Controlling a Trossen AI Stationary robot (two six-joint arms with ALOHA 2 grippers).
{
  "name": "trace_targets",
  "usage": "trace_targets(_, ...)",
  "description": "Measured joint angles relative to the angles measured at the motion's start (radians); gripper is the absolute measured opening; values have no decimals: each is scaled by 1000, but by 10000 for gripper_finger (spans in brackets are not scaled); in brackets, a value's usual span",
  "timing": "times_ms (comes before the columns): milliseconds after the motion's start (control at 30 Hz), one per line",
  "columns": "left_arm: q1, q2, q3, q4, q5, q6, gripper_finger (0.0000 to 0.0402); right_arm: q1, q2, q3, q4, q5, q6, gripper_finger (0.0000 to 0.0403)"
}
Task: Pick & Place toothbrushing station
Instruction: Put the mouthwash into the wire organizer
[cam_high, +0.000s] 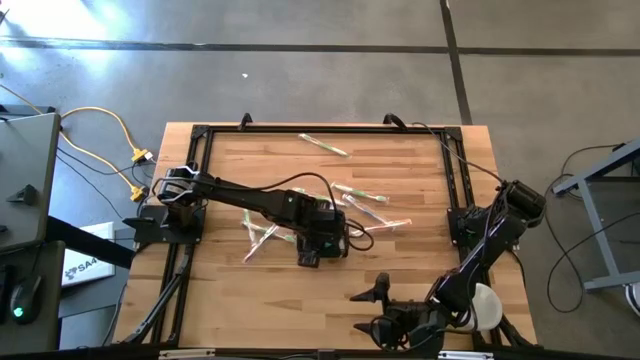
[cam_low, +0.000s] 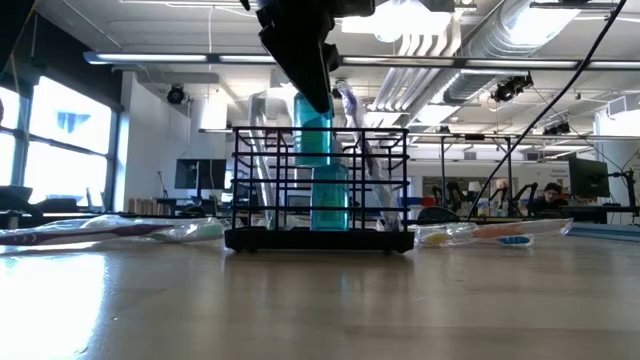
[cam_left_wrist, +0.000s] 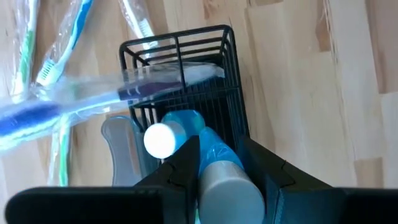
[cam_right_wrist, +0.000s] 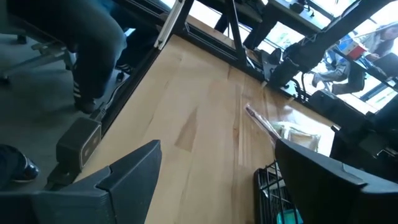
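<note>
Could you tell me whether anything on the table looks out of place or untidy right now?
Yes: several wrapped toothbrushes lie scattered loose on the table around the black caddy, one far off alone. The left gripper grips a blue tube with its lower end just inside the caddy. The right gripper waits open near the table's edge.

Open-plan lab or workshop, exposed ceiling ducts, monitors on desks beyond the wooden table, concrete floor around it
</note>
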Motion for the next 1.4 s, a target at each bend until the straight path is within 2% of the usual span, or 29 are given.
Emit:
trace_targets(467,0,0,0,-5,4,-63,84,0,0,0,0,-2,0,309)
trace_targets(1033,0,0,0,-4,1,-219,84,0,0,0,-1,-26,4,309)
trace_targets(1400,0,78,1,6,-3,-208,84,0,0,0,-19,-27,24,309)
